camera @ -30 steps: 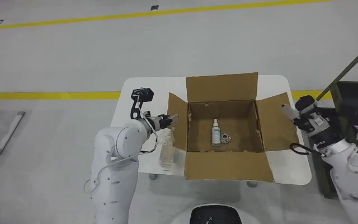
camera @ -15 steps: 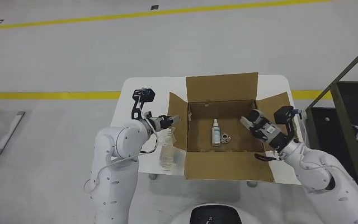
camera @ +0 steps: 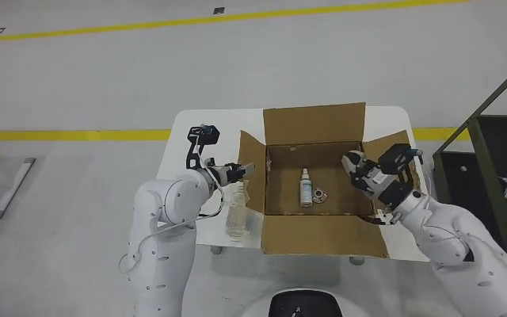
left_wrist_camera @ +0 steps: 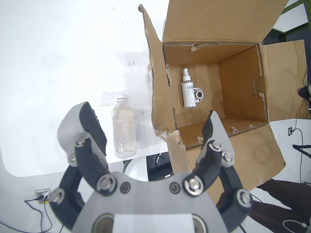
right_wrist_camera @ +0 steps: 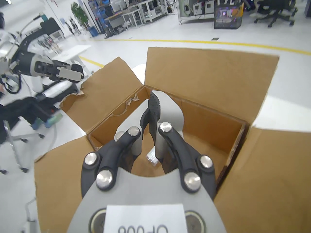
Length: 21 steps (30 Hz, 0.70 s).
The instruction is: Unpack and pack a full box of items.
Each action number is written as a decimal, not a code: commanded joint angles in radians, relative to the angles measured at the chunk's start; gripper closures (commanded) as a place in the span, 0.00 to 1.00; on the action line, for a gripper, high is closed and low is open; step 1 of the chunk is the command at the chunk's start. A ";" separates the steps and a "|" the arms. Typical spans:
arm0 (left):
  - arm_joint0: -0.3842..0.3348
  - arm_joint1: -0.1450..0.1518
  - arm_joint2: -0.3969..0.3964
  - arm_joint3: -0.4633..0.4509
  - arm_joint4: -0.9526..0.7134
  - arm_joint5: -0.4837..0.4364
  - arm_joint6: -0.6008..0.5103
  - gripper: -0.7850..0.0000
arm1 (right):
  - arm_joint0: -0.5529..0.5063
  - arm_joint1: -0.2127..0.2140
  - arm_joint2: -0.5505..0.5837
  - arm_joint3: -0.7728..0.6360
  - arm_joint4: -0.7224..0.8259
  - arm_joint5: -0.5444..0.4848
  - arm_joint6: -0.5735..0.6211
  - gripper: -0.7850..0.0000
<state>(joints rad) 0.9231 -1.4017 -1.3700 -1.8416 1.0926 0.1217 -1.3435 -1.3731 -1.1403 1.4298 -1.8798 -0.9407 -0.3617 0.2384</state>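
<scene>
An open cardboard box stands on the white table, flaps spread. On its floor lie a white spray bottle and a small metal fitting. A clear plastic bottle lies on the table beside the box's left flap. My left gripper hangs open above that flap and the bottle, holding nothing. My right gripper is shut and empty, over the box's right wall, pointing into the opening.
A green metal frame stands just off the table's right side. The box's spread flaps take up most of the table's middle and right. Bare tabletop lies left of the box. In the right wrist view, the left gripper shows beyond the far flap.
My right arm has swung in from the table's right edge to the box's right wall. The left arm, the bottles and the fitting have not moved.
</scene>
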 commanded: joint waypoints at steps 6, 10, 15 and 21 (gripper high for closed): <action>0.000 0.000 0.000 0.000 0.000 0.000 0.000 0.00 | 0.114 -0.026 -0.173 0.055 -0.145 0.221 0.162 1.00; 0.000 0.000 0.000 0.000 0.000 0.000 0.000 0.00 | 0.175 -0.046 -0.246 0.142 -0.151 0.357 0.225 1.00; 0.000 0.000 0.000 0.000 0.000 0.000 0.000 0.00 | 0.201 -0.057 -0.268 0.204 -0.122 0.405 0.234 1.00; 0.025 0.004 0.011 -0.012 0.067 -0.008 0.141 0.00 | 0.201 -0.057 -0.268 0.204 -0.122 0.405 0.234 1.00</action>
<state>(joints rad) 0.9457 -1.3986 -1.3641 -1.8511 1.1328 0.1097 -1.2433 -1.1722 -1.1972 1.1619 -1.6754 -1.0628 0.0431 0.4729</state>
